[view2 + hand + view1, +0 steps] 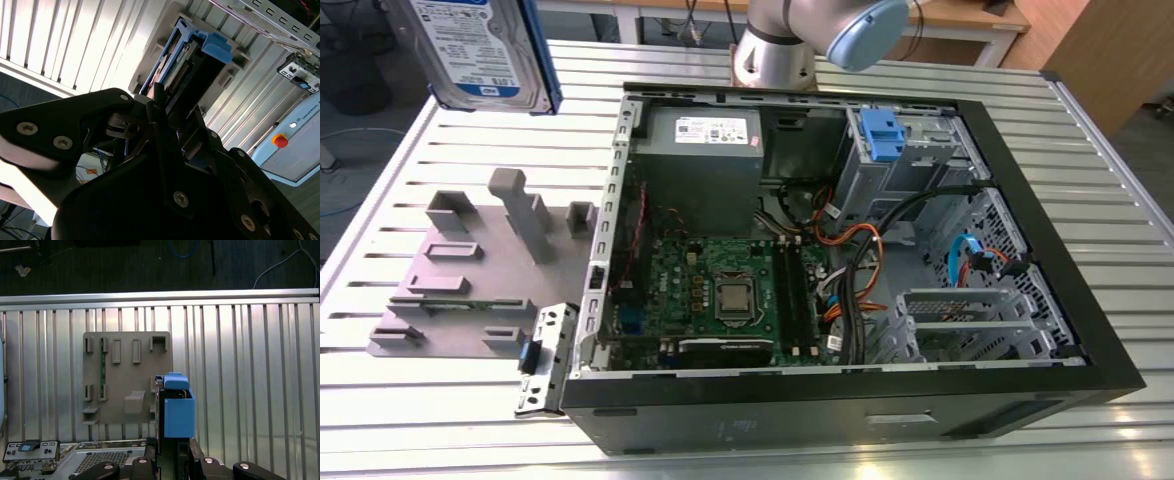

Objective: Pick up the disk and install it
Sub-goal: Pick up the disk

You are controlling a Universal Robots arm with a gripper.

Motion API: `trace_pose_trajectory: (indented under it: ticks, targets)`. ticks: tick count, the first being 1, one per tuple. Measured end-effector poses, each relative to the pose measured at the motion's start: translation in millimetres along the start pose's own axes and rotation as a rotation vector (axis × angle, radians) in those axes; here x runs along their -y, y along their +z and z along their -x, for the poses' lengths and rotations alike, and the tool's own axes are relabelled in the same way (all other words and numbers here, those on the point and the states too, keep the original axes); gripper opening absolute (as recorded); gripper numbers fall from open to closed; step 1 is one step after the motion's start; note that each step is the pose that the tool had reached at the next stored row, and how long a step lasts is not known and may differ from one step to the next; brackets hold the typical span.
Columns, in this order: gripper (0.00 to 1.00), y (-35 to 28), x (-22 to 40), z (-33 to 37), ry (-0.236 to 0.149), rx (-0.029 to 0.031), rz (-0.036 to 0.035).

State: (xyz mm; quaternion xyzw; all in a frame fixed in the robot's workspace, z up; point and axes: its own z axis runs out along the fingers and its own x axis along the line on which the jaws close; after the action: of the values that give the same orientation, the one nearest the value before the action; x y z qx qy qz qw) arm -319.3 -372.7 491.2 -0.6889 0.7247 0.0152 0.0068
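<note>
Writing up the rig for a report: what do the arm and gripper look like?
The arm is silver-grey tubing with a light blue joint cap. The gripper is matte black, its body studded with round silver screws.

Disk (478, 50) partly blue plastic; table (440, 400) shiny metal.

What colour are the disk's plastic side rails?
Blue; the rails on the disk show best in the first wrist view.
</note>
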Motion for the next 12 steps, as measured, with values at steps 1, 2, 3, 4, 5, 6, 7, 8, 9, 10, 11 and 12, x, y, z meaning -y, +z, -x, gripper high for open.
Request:
trace_pose_trajectory:
  ticks: [1, 2, 3, 4, 5, 6, 7, 8, 9, 10, 11, 12]
  targets:
    - [0.35, 0.0, 0.5, 0.0, 0.000, 0.0000, 0.0000]
    - [0.35, 0.0, 1.2, 0.0, 0.000, 0.0000, 0.0000]
    - [0.35, 0.0, 2.2, 0.1, 0.000, 0.0000, 0.0000]
    - [0.35, 0.0, 3.3, 0.2, 0.000, 0.0000, 0.0000]
    - [0.35, 0.0, 4.2, 0.2, 0.000, 0.0000, -0.0001]
    - [0.35, 0.0, 5.2, 0.2, 0.000, 0.0000, -0.0001]
    - [0.35, -0.1, 6.3, 0.3, 0.000, 0.0000, 0.0000]
    - [0.35, -0.1, 7.4, 0.4, 0.000, 0.0000, 0.0000]
    - [0.35, 0.0, 8.6, 0.4, 0.000, 0.0001, -0.0001]
    - [0.35, -0.1, 9.8, 0.5, 0.000, 0.0000, 0.0000]
    - [0.35, -0.1, 11.0, 0.5, 0.000, 0.0000, 0.0000]
    - [0.35, -0.1, 12.1, 0.6, 0.000, 0.0001, -0.0001]
